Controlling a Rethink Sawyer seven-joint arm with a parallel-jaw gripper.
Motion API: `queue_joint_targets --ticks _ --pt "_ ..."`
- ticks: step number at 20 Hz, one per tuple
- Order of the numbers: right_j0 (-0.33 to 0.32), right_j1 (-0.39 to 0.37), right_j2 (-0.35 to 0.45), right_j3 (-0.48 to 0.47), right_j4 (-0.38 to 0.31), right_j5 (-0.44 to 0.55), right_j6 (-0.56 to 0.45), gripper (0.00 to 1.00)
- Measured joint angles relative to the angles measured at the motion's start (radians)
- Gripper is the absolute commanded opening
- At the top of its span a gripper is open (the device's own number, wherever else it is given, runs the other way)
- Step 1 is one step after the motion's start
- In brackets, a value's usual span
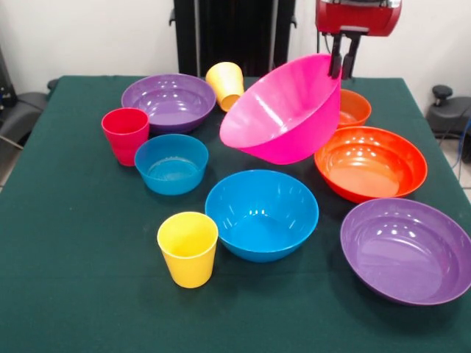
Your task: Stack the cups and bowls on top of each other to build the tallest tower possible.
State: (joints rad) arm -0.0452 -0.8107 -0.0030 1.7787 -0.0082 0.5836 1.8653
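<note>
My gripper [343, 65] is shut on the rim of the big pink bowl [283, 114] and holds it tilted in the air above the table's middle. Below it sit a large blue bowl [261, 213] and a smaller blue bowl [171, 163]. A large orange bowl [372, 162] and a small orange bowl [355, 107] lie to the right. One purple bowl [168, 101] is at the back left, another purple bowl [407, 248] at the front right. A red-pink cup [126, 135], a yellow cup [188, 248] and a tipped yellow cup [225, 84] stand apart.
The green tablecloth [73, 279] covers the table. The robot's black pedestal [232, 33] stands at the far side. Black equipment [445, 110] sits off the right edge of the table.
</note>
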Motion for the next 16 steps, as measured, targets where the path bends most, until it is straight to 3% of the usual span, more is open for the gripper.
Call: queue_joint_targets --ticks 16 --pt "-0.019 0.01 0.004 -0.099 0.0 0.076 0.0 0.0"
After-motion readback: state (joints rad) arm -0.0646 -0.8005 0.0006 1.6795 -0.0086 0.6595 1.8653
